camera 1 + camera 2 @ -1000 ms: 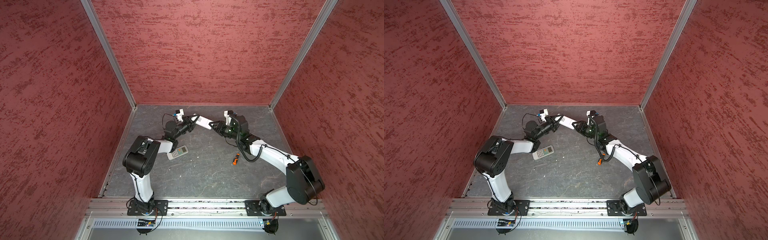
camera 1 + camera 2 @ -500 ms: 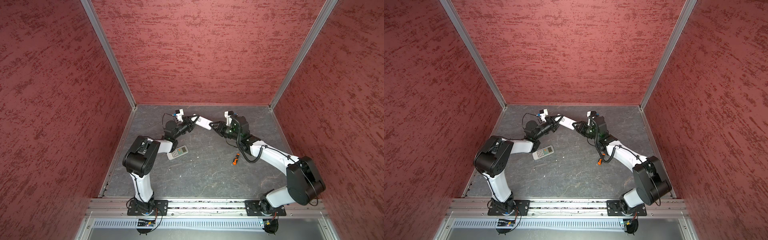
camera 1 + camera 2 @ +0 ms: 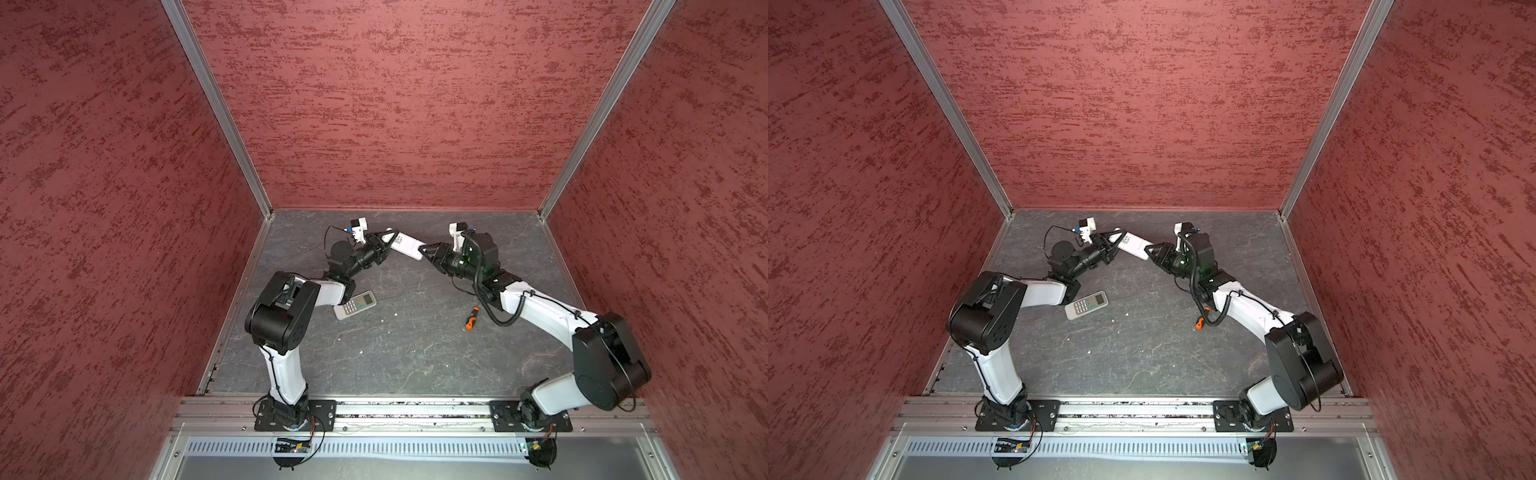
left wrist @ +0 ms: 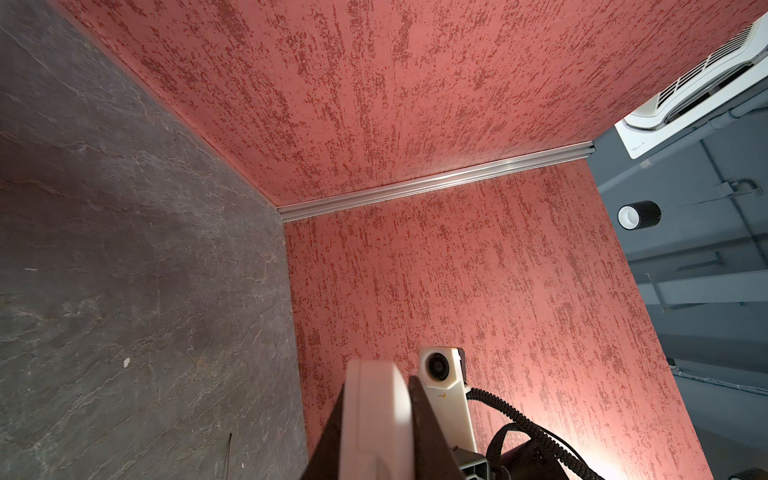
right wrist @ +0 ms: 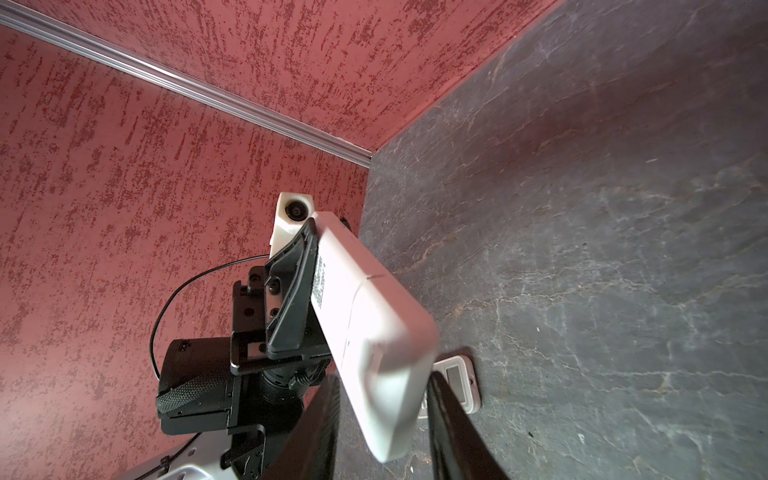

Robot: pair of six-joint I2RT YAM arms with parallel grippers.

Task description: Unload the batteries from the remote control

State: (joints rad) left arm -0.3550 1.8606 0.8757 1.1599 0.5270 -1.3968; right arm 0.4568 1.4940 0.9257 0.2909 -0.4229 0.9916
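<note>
A white remote control (image 3: 405,245) (image 3: 1133,245) hangs in the air over the back of the table, held at one end. My left gripper (image 3: 388,241) (image 3: 1119,239) is shut on its far end; in the left wrist view the remote control (image 4: 374,415) shows edge-on between the dark fingers of that gripper (image 4: 378,382). My right gripper (image 3: 424,249) (image 3: 1149,249) (image 5: 382,378) is part open around the near end, where a seam crosses the remote's back (image 5: 365,311). The batteries are hidden.
A second grey-white remote (image 3: 355,304) (image 3: 1086,305) (image 5: 457,382) with a screen and buttons lies face up on the dark table beside the left arm. An orange-and-black screwdriver (image 3: 471,318) (image 3: 1199,325) lies under the right forearm. Red walls enclose three sides.
</note>
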